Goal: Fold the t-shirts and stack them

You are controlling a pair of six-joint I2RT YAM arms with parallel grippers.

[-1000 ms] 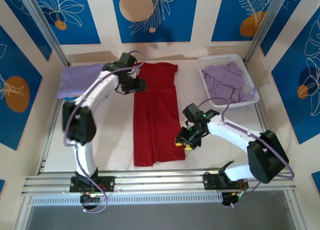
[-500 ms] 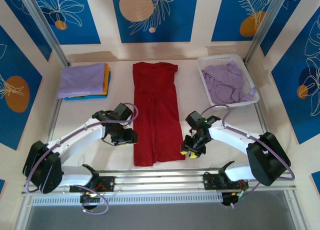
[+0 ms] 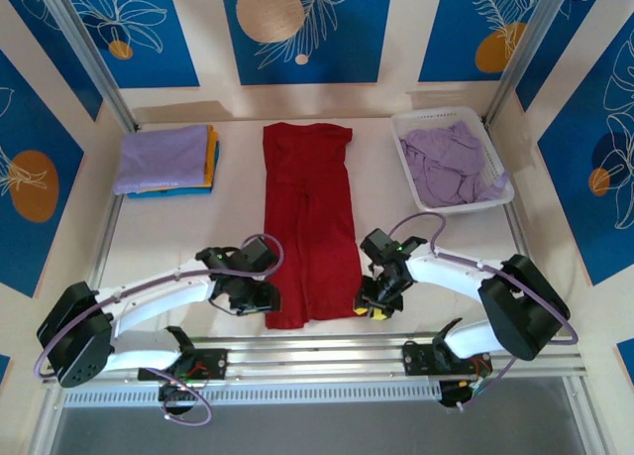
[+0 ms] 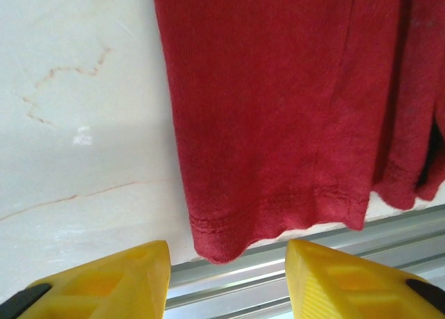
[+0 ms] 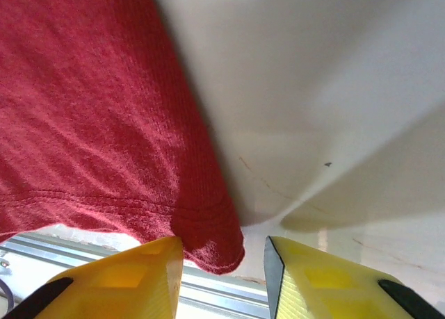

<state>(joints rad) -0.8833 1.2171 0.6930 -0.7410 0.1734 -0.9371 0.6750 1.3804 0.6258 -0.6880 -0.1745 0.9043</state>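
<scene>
My left gripper (image 3: 265, 300) has joined my right gripper (image 3: 369, 306) at the hem of the dark red t-shirt (image 3: 309, 217); both open; fold imminent.

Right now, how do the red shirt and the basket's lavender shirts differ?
The red shirt lies flat on the table in a long strip; the lavender shirts sit crumpled in the basket. The left gripper and right gripper sit open at the red shirt's near corners; neither is near the lavender shirts. Both are unstacked.
</scene>
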